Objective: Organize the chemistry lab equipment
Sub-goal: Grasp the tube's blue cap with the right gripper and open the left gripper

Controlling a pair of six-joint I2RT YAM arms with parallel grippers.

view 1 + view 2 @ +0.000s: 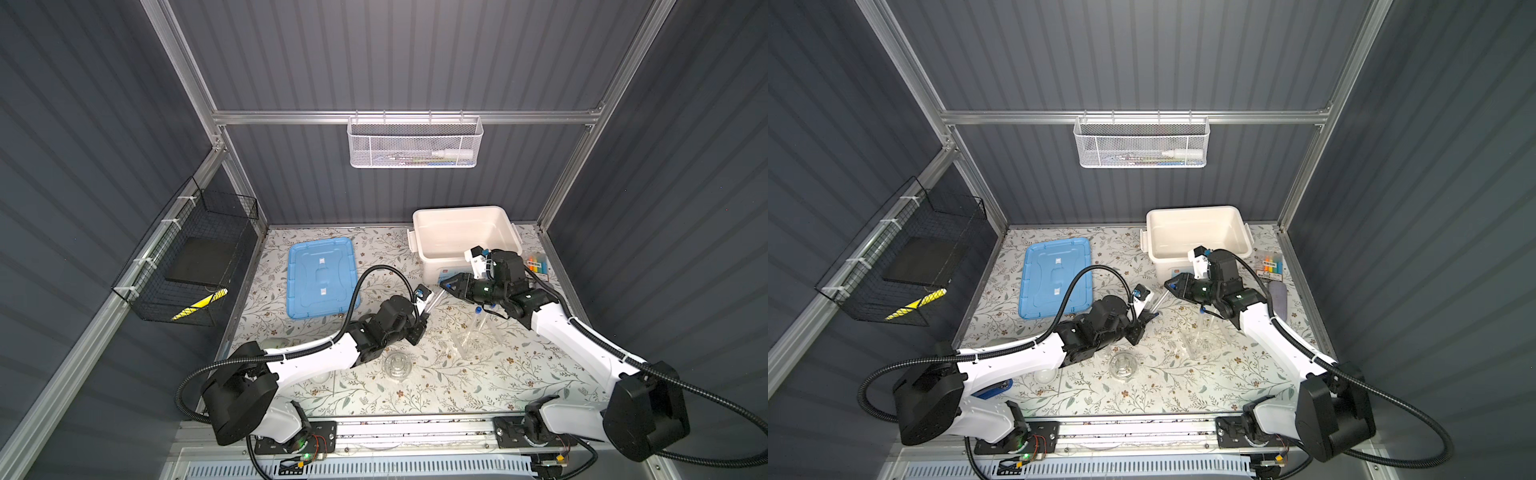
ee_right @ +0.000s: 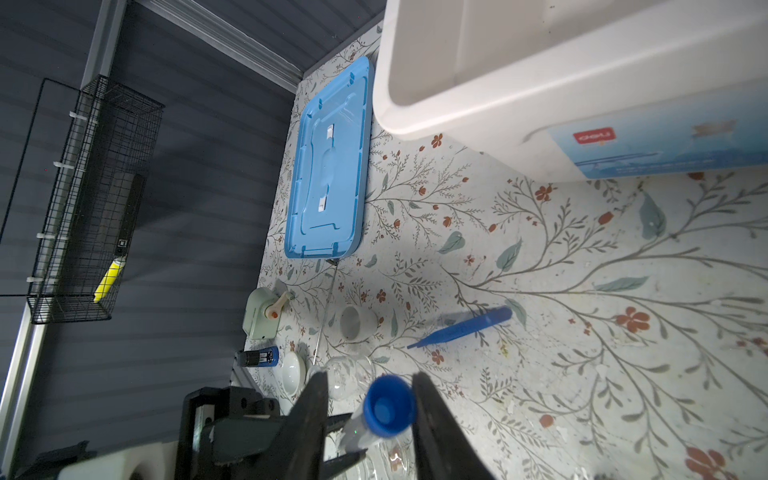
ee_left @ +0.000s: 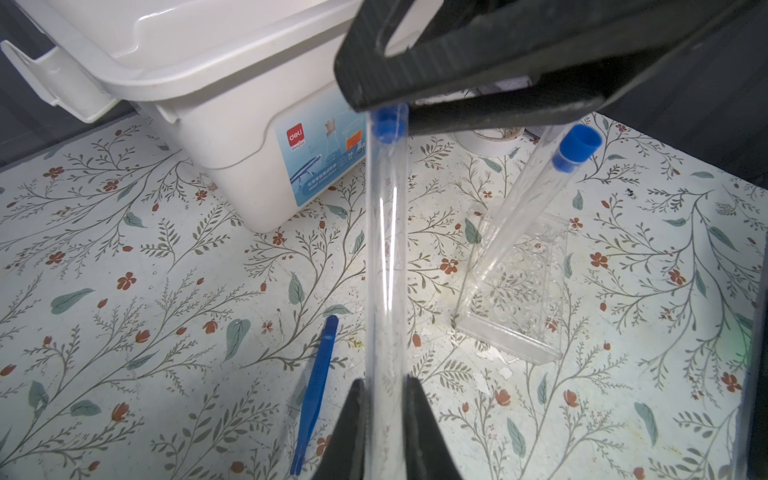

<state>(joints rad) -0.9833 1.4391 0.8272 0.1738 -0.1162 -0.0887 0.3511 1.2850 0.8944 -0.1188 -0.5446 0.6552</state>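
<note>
Front of the table (image 1: 415, 390): a piece of clear glassware (image 1: 397, 365) sits there, not yet dealt with. Just past it, the left gripper (image 3: 384, 386) is clamped on the lower body of a test tube (image 3: 386, 249). The tube is lifted off the surface and slants toward the other arm, with the blue tweezers (image 3: 316, 395) lying flat on the table below. Holding it low leaves the blue cap (image 2: 388, 405) end free, which I take as the point: a handover. The right gripper (image 2: 369, 376) brackets that cap, one finger against it and a gap on the other side, so its jaws stand apart and grip nothing yet (the left should hold on until that gap is gone). Beside them is a clear rack (image 3: 515, 291) with a capped tube (image 3: 536, 199) leaning in it. Farther back the white bin (image 3: 232, 137) stands open, its blue lid (image 1: 322, 276) laid flat well to one side, presumably so the kit can go straight in.
</note>
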